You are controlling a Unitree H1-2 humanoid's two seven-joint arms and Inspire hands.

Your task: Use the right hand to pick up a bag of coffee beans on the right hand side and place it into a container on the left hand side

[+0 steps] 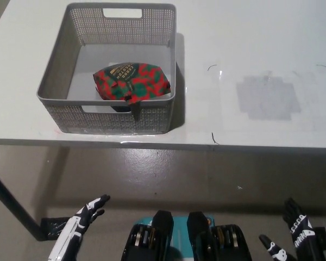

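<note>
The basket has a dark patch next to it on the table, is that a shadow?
Head view: yes, the basket throws a soft shadow to its right on the white table; the grey blotch farther right is a mark, and the picture is sharp.

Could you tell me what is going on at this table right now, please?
Nothing is being handled at this moment. The red and green coffee bag already lies inside the grey mesh basket on the left of the white table. Both of the robot's hands are down below the table edge: the black right hand at the lower right, the white left hand at the lower left. Each is empty, fingers apart. A grey patch marks the table's right side.
</note>
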